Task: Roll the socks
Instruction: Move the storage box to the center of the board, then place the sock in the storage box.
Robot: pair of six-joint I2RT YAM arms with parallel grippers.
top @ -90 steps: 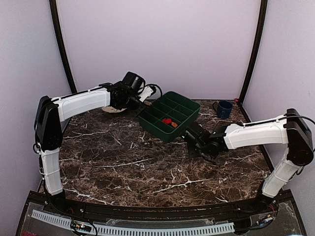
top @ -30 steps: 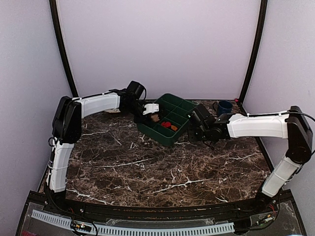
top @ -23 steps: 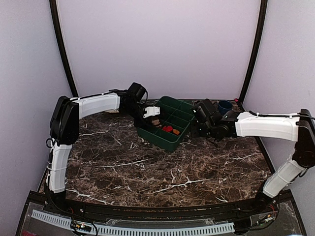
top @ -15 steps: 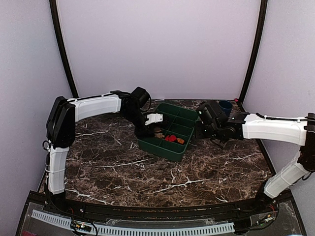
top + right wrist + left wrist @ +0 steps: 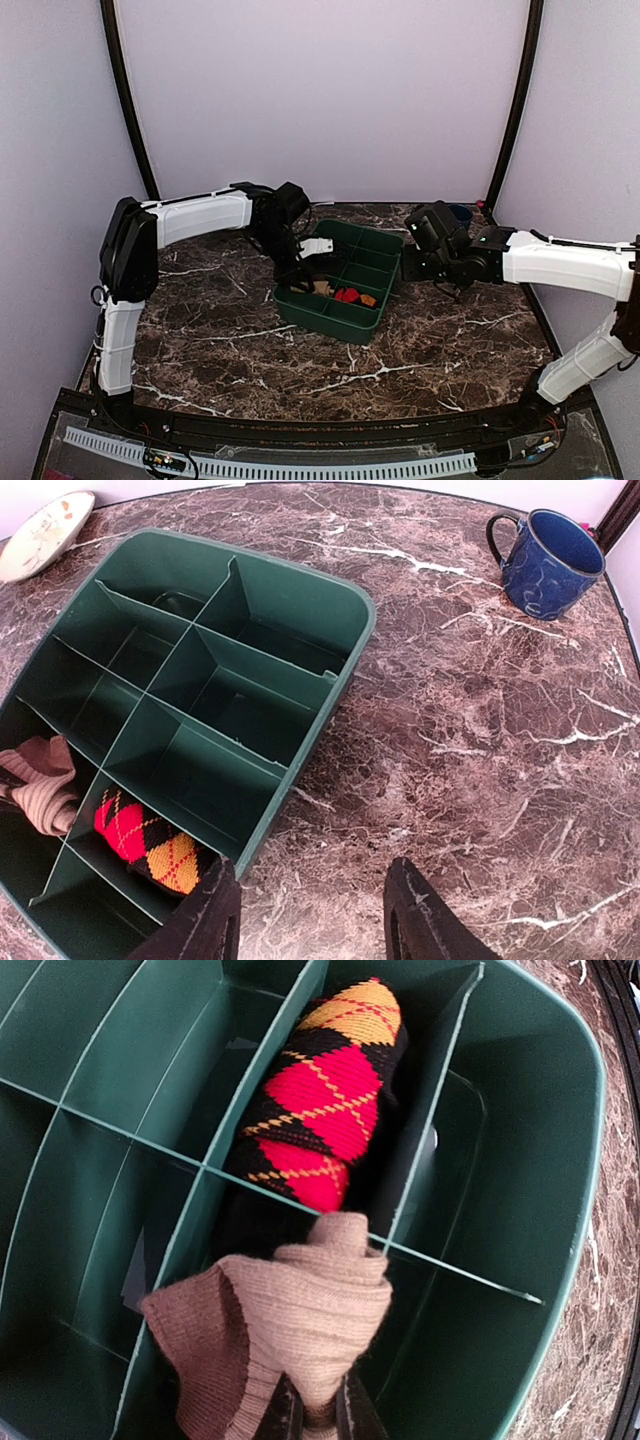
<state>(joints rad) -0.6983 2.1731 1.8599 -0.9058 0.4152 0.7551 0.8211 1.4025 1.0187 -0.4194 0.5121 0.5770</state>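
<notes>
Table: brown marble surface [image 5: 300, 370], both arms reaching toward its far half
Tray: green divided tray [image 5: 332, 322] set at an angle in the middle of the table's far half; most compartments show bare floor
Left gripper: left gripper [image 5: 320, 1415] reaches down into the tray's left end; fingers nearly closed, pinching the tan sock between their tips
Tan sock: tan sock [image 5: 300, 1310] bunched into a loose roll, one flap hanging out to the side; it sits over a divider in the row one in from the tray's near wall, just beside the argyle sock's compartment
Contact, tan sock to tray floor: cannot tell, the bundle hides what is under it
Argyle sock: argyle sock [image 5: 325, 1090], a tight rolled bundle, black with red and yellow diamonds; lies lengthwise in its own narrow compartment of that same row, free of both grippers
Gap between the socks: the tan roll's tip overlaps the argyle roll's end in the left wrist view; touching or not, cannot tell
Right gripper: right gripper [image 5: 312, 920] hovers over bare marble just off the tray's right wall; fingers spread apart with nothing between them
Mug: blue mug [image 5: 550, 550] upright at the table's far right corner, well apart from the tray
Plate: beige plate [image 5: 40, 535] at the far left edge, only partly in the right wrist view
</notes>
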